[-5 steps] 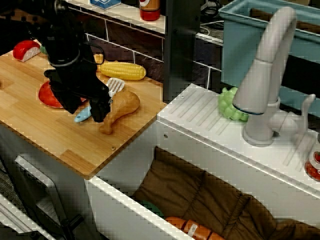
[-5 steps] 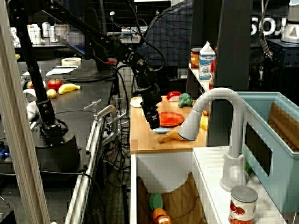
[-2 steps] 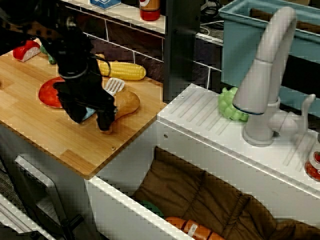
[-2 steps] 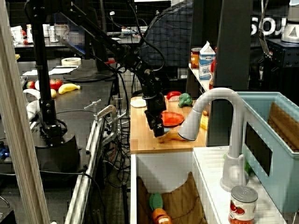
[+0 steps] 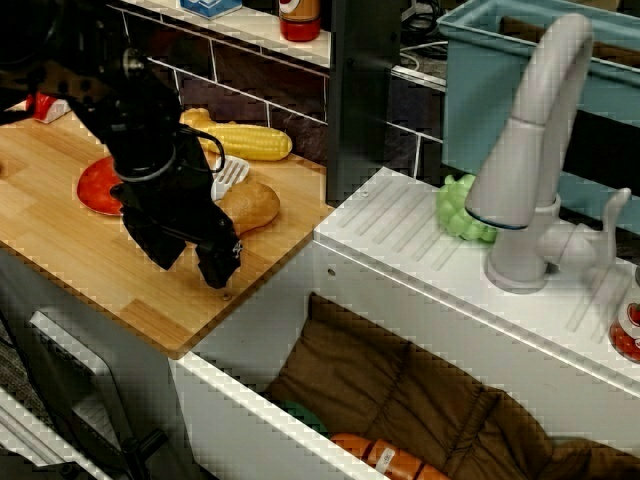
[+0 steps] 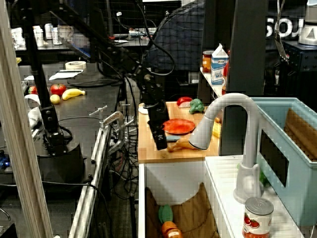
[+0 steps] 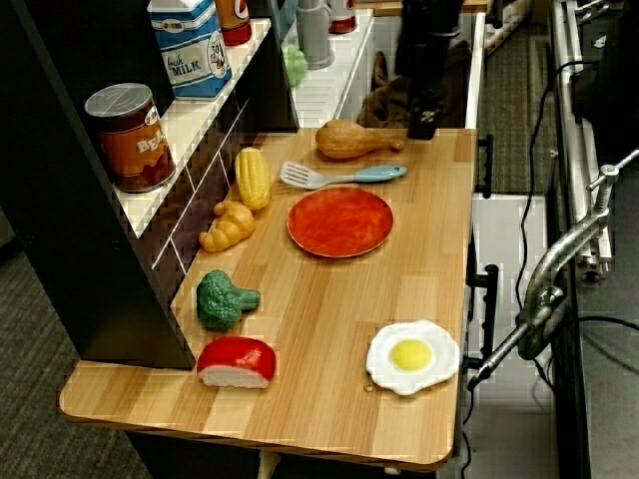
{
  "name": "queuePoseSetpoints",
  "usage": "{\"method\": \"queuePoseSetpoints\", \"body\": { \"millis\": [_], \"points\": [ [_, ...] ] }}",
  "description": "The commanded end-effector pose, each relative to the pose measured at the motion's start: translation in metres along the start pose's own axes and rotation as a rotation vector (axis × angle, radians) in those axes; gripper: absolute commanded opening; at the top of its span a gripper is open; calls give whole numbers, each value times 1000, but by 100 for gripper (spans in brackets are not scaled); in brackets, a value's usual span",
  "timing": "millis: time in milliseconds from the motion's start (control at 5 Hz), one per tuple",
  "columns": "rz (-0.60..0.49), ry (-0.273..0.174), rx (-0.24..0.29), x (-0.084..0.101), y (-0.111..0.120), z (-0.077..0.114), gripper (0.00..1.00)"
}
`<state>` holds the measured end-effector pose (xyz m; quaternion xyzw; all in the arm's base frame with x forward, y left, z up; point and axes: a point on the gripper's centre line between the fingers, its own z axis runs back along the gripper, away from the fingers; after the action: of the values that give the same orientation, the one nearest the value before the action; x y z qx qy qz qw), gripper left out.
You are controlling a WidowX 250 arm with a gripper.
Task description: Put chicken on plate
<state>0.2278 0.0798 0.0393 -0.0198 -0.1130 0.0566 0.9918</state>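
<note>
Golden-brown chicken [image 7: 354, 139] flat on wooden board (fat end toward shelf); round red-orange plate [image 7: 339, 222] near, bare.

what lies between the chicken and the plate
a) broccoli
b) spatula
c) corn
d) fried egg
b: in the view from the far end of the board, the spatula lies between the chicken and the plate.

One view looks down close from the sink side onto the wooden counter [image 5: 90, 255]. Another stands far back, facing along the counter. The third looks steeply down from its opposite end; all share it.
</note>
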Motion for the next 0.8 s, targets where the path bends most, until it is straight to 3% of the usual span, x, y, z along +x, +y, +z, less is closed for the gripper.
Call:
{"method": "queuePoseSetpoints", "body": {
  "millis": [0, 400, 600],
  "points": [
    [-12, -37, 32, 2, 5, -1, 100],
    [83, -32, 91, 28, 17, -16, 100],
    [92, -29, 88, 33, 18, -16, 100]
  ]
}}
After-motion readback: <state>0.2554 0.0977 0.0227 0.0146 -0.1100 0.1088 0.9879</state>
